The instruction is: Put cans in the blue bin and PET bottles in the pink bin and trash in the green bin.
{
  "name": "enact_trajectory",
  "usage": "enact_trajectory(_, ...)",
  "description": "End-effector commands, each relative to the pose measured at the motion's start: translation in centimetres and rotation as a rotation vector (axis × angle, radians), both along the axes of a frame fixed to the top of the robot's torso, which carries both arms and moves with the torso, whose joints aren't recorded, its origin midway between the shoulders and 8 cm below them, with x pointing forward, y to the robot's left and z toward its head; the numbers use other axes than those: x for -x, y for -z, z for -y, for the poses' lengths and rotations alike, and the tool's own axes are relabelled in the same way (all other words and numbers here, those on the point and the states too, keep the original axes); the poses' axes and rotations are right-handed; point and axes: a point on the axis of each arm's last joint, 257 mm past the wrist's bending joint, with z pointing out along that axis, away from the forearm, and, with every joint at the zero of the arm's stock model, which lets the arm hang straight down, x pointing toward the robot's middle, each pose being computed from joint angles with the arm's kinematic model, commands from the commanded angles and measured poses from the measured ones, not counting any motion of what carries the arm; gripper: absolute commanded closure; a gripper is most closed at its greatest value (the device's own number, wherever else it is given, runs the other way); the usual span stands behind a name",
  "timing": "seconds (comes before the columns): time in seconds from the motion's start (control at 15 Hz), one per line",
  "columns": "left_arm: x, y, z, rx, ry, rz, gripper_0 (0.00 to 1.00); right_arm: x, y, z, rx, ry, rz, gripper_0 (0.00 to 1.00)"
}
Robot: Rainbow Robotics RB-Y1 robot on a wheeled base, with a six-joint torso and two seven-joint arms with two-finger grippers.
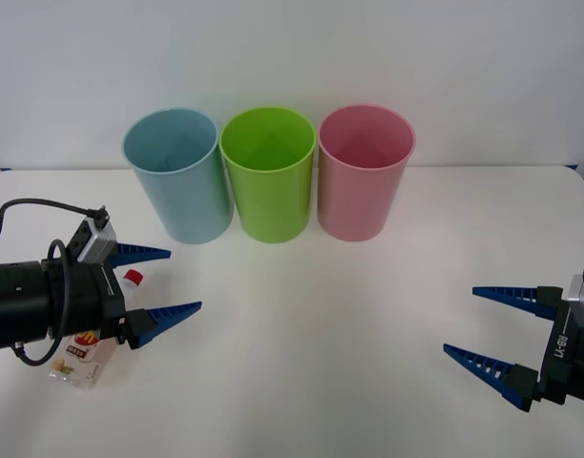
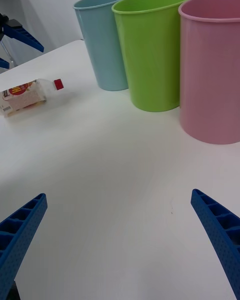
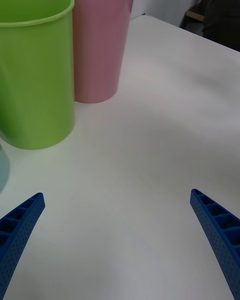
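- Nearest the camera in the front view, the right gripper (image 1: 488,324) hangs at about four o'clock over the white table (image 1: 321,334), its blue ribbed fingers spread wide and holding nothing.
- At about eight o'clock, the left gripper (image 1: 168,283) is likewise released, fingers parted and empty, pointing toward the table's middle.
- Just beneath the left arm lies the PET bottle (image 1: 87,353), on its side on the table with its red cap toward the bins; nothing grips it.
- The bottle's white, red and yellow label carries print too small to read. The right gripper's body bears lettering that looks like "RB-Y1".
- Farthest away, at twelve o'clock, three bins stand upright in a row, close together: the blue bin (image 1: 177,176), the green bin (image 1: 269,176), then the pink bin (image 1: 365,172).
- Judging progress: the bottle has yet to reach the pink bin; grasping, carrying and dropping it all remain.
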Motion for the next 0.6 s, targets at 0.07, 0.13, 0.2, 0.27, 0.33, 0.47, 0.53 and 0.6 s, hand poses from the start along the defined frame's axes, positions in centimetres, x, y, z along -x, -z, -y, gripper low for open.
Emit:
enact_trajectory(0.07,0.0,0.0,0.0,0.0,0.0,0.0,0.0,0.0,0.0,0.0,0.0,0.0,0.0,0.0)
enact_trajectory(0.13,0.0,0.0,0.0,0.0,0.0,0.0,0.0,0.0,0.0,0.0,0.0,0.0,0.0,0.0)
enact_trajectory(0.2,0.0,0.0,0.0,0.0,0.0,0.0,0.0,0.0,0.0,0.0,0.0,0.0,0.0,0.0)
enact_trajectory(0.27,0.0,0.0,0.0,0.0,0.0,0.0,0.0,0.0,0.0,0.0,0.0,0.0,0.0,0.0)
enact_trajectory(0.33,0.0,0.0,0.0,0.0,0.0,0.0,0.0,0.0,0.0,0.0,0.0,0.0,0.0,0.0)
enact_trajectory(0.47,0.0,0.0,0.0,0.0,0.0,0.0,0.0,0.0,0.0,0.0,0.0,0.0,0.0,0.0)
enact_trajectory(0.53,0.0,0.0,0.0,0.0,0.0,0.0,0.0,0.0,0.0,0.0,0.0,0.0,0.0,0.0)
enact_trajectory(0.6,0.0,0.0,0.0,0.0,0.0,0.0,0.0,0.0,0.0,0.0,0.0,0.0,0.0,0.0)
